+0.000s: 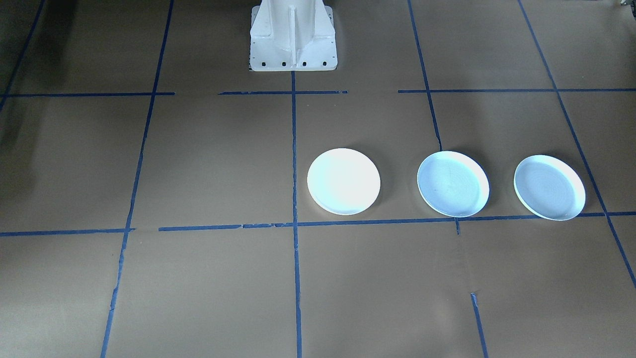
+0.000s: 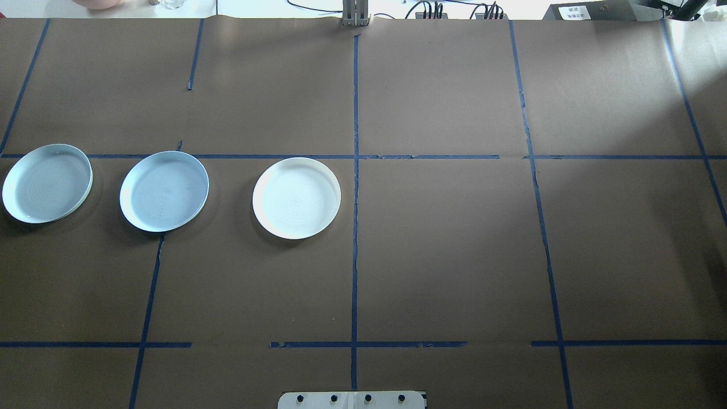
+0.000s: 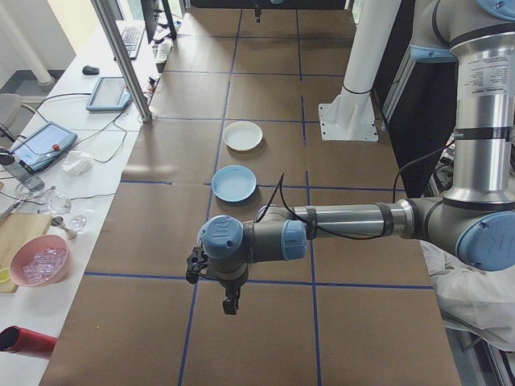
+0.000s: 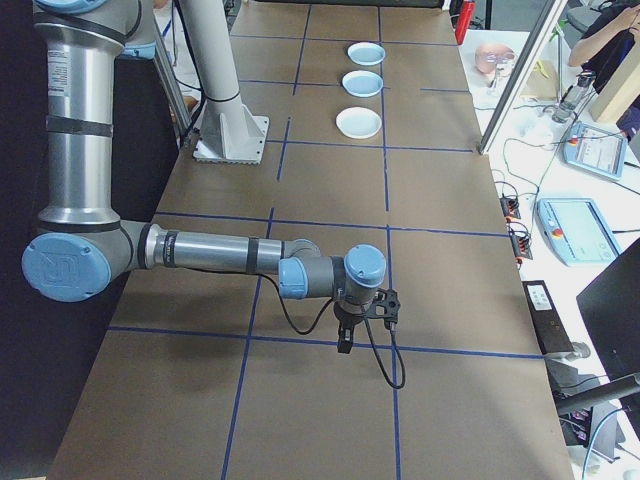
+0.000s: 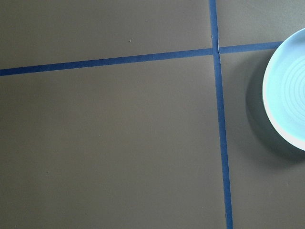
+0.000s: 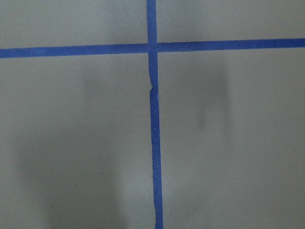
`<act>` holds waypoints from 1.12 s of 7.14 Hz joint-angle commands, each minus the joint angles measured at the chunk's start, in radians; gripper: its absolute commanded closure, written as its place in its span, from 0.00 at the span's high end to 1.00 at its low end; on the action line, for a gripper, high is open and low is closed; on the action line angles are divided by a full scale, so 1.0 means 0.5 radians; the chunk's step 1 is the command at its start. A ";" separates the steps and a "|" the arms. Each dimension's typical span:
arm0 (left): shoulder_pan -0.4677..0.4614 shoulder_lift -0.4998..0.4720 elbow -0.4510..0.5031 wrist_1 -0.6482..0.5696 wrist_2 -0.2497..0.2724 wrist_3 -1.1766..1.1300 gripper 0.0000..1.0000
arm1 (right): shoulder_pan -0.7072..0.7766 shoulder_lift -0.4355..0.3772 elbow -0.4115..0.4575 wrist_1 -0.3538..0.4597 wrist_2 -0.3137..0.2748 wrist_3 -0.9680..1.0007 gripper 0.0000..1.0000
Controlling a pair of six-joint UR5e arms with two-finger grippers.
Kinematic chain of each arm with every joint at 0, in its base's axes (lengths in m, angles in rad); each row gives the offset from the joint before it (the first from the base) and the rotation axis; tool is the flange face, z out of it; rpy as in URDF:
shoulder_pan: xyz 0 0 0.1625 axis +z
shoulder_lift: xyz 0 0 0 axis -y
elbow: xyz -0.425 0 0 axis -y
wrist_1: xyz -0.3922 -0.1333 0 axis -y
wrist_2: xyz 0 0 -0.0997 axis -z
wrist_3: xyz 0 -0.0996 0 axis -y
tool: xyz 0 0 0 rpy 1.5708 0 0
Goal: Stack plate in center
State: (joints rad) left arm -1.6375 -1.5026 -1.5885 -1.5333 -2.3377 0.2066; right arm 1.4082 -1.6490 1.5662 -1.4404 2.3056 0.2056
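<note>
- Nearest in exterior left view: left arm (image 3: 354,221), stretched low over the table (image 2: 454,255), left gripper (image 3: 231,304) hanging fingers-down at its tip. Only seen side-on, so can't tell if apart or together.
- Same for right gripper (image 4: 345,340): fingers-down over a blue tape crossing (image 6: 151,46), seen from the side only, so can't tell its state. Nothing held by either, as far as can be seen.
- Three plates in one row on robot's left half of table, row running left-right, all flat, apart from each other, none stacked yet.
- Center plate (image 2: 164,191): pale bluish, raised rim, faint rings, middle of the row. Flanked by white plate (image 2: 296,197) just left of the midline tape and outer bluish plate (image 2: 47,183) at the far-left end.
- Key relation: left gripper sits beyond the row's outer end, so center plate lies inward from it, toward robot's midline, w/ outer bluish plate between.
- Plate edge (image 5: 286,100) at right of left wrist view: prob. the outer bluish one, not sure.
- Right gripper well apart from the whole row, other half of table. Left arm clearly nearer.
- Round plates, so no long axis to line up with. Rim grasp from any side looks workable.
</note>
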 commanded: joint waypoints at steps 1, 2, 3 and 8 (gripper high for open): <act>-0.002 0.005 -0.010 -0.004 0.000 -0.002 1.00 | 0.000 0.000 0.000 0.003 0.000 0.000 1.00; 0.001 0.005 -0.011 -0.011 0.009 -0.002 1.00 | 0.000 0.000 0.000 0.000 0.000 0.000 1.00; 0.001 0.005 -0.014 -0.020 0.018 0.001 1.00 | 0.000 0.000 0.000 0.000 0.000 0.000 1.00; 0.145 -0.114 0.464 -0.715 -0.407 -0.236 1.00 | 0.000 0.000 0.000 0.000 0.000 0.000 1.00</act>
State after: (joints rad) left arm -1.6112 -1.5267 -1.4086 -1.8409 -2.4610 0.1758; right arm 1.4082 -1.6491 1.5662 -1.4405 2.3055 0.2056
